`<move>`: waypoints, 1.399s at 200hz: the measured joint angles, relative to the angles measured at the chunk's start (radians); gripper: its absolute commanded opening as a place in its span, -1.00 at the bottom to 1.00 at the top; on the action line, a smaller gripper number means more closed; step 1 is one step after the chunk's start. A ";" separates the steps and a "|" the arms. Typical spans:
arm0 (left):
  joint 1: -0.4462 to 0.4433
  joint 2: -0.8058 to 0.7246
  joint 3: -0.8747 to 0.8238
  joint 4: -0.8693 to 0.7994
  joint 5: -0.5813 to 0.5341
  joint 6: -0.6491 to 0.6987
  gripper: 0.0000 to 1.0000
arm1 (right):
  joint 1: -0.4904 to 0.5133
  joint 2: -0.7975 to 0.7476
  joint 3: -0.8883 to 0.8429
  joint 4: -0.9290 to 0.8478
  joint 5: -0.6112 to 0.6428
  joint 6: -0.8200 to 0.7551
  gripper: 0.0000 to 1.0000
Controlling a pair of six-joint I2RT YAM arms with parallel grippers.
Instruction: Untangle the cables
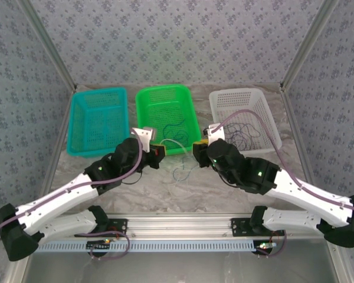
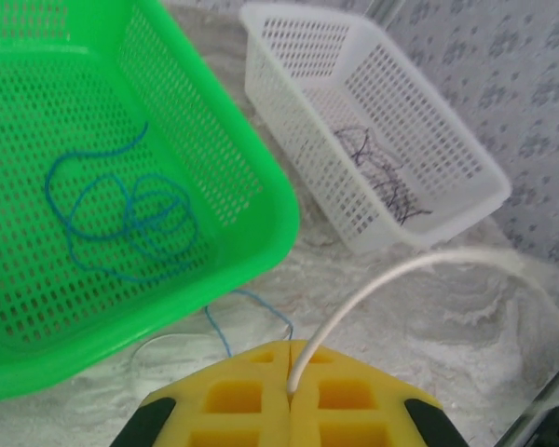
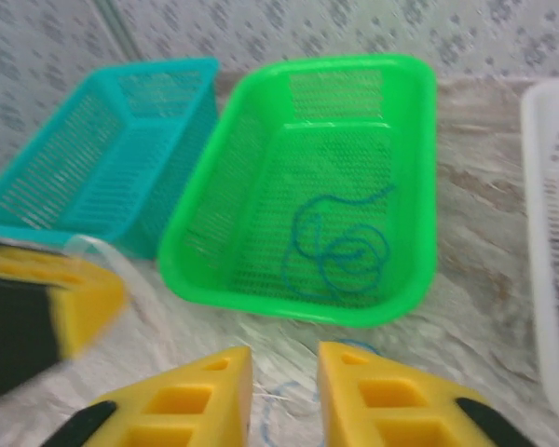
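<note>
your left fingers [image 2: 233, 396] clamp the whitish cable [image 2: 391, 275], which arcs over the counter [image 2: 429, 372]; your right fingers [image 3: 382, 400] stand apart, seemingly empty. the blue cable [image 2: 130, 219] loops in the green basket [image 2: 261, 168], the dark cable [image 2: 382, 172] in the white basket [image 2: 298, 140]. all look light and floppy: pinch near a free end.

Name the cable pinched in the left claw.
The whitish cable, clamped in the left claw. The blue cable coils in the green basket, the dark cable in the white basket.

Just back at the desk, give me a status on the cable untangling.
Left gripper jaws shut on whitish cable. Right gripper jaws open. Blue cable coiled in green basket, dark cable in white basket. Loose blue strand on table near left jaws.
</note>
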 measured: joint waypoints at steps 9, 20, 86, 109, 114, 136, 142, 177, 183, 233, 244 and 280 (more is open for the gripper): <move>0.000 -0.008 0.014 -0.002 0.002 0.007 -1.00 | -0.003 0.019 -0.001 -0.025 0.008 0.023 -0.14; 0.000 -0.010 0.028 -0.004 0.006 0.011 -1.00 | -0.004 0.044 -0.004 -0.048 0.016 0.033 0.08; 0.000 0.026 0.094 -0.040 0.033 0.010 -1.00 | 0.018 0.123 -0.035 0.005 0.011 0.086 0.56; 0.000 0.037 0.118 -0.070 0.023 0.003 -1.00 | 0.043 0.092 -0.080 0.050 0.011 0.105 0.58; 0.000 0.039 0.120 -0.071 0.020 0.002 -1.00 | 0.046 0.082 -0.090 0.055 0.011 0.111 0.58; 0.000 0.058 0.138 -0.093 0.008 0.001 -1.00 | 0.059 0.033 -0.130 0.067 0.019 0.132 0.58; 0.000 0.066 0.145 -0.098 0.006 -0.001 -1.00 | 0.063 0.020 -0.136 0.068 0.023 0.137 0.58; 0.000 0.115 0.168 -0.131 0.001 -0.010 -1.00 | 0.080 -0.033 -0.144 0.066 0.038 0.145 0.59; 0.000 0.118 0.168 -0.136 0.001 -0.010 -1.00 | 0.080 -0.037 -0.144 0.066 0.038 0.143 0.58; 0.000 0.121 0.169 -0.145 0.008 -0.014 -1.00 | 0.106 -0.003 -0.148 0.102 0.038 0.121 0.65; 0.000 0.121 0.169 -0.142 0.016 -0.016 -1.00 | 0.106 0.029 -0.154 0.127 0.042 0.122 0.72; -0.001 0.121 0.194 -0.141 0.050 -0.025 -1.00 | 0.094 0.179 -0.161 0.200 0.087 0.130 0.79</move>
